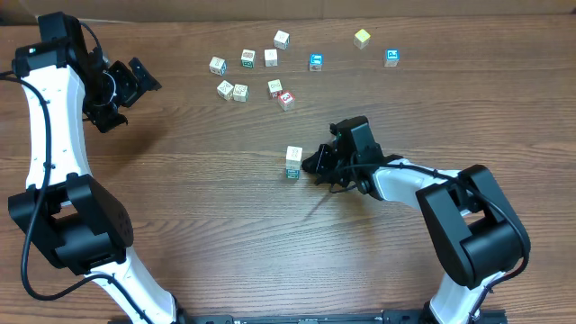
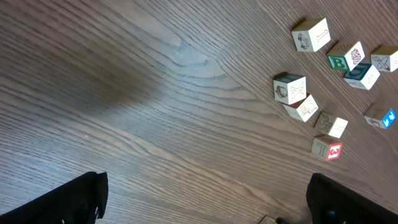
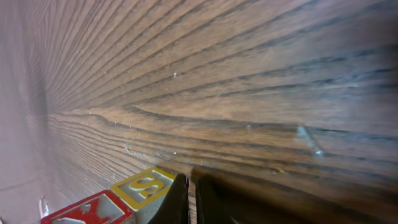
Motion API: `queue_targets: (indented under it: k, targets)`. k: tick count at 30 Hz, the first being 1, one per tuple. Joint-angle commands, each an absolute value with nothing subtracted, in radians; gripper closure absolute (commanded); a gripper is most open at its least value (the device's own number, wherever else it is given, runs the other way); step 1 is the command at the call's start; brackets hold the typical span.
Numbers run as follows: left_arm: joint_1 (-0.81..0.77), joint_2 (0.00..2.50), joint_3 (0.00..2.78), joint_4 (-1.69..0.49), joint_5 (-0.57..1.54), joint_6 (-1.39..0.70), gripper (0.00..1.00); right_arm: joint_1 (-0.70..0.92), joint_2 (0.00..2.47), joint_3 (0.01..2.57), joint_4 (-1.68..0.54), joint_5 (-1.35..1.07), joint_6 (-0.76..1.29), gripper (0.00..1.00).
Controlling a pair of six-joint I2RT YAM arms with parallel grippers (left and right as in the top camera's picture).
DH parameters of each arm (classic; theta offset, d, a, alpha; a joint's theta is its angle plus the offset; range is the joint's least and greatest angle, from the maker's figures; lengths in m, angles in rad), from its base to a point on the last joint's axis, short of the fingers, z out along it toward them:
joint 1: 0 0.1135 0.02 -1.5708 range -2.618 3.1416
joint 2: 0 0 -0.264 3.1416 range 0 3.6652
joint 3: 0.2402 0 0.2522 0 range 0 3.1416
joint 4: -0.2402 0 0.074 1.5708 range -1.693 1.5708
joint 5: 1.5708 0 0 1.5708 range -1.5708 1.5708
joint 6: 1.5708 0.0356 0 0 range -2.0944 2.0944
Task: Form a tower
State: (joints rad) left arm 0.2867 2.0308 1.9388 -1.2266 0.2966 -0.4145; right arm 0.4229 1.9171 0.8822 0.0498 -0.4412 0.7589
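**blockfan:** Where's the tower [image 1: 293, 163] standing?

**armwatcher:** It's sitting upright around the middle of the table [image 1: 207, 234], with a pale block on top and a teal print showing low down. From above it's looking about two blocks high, but I can't tell for sure. The right gripper [image 1: 313, 164] is down at table level just beside it on the right, fingers pressed together with nothing between them. I can't tell whether it's actually touching the tower.

**blockfan:** And the other arm?

**armwatcher:** The left gripper [image 1: 128, 97] is hanging over the table at the far left, jaws spread wide and holding nothing, well apart from the tower. The loose blocks [image 1: 247, 58] are lying scattered along the far side, mostly bunched left of centre. Two blue blocks [image 1: 316, 62] and a yellow-green block [image 1: 362, 38] are lying further right.

**blockfan:** Anything in the wrist view?

**armwatcher:** The right wrist camera is showing a yellow S block [image 3: 144, 185] touching a red block [image 3: 87, 208], just left of the closed fingertips. I can't tell whether those belong to the tower.
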Motion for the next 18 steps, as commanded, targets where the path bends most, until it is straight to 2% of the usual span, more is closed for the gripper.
queue_targets:
  k: [1,18]
  targets:
    - [0.281,2.027,1.953,-1.225,0.304,-0.396,0.00,0.435,1.930,0.876,0.060,-0.440,0.755,0.96]
    - [0.281,2.027,1.953,-1.225,0.304,-0.396,0.00,0.435,1.930,0.876,0.063,-0.393,0.759,0.96]
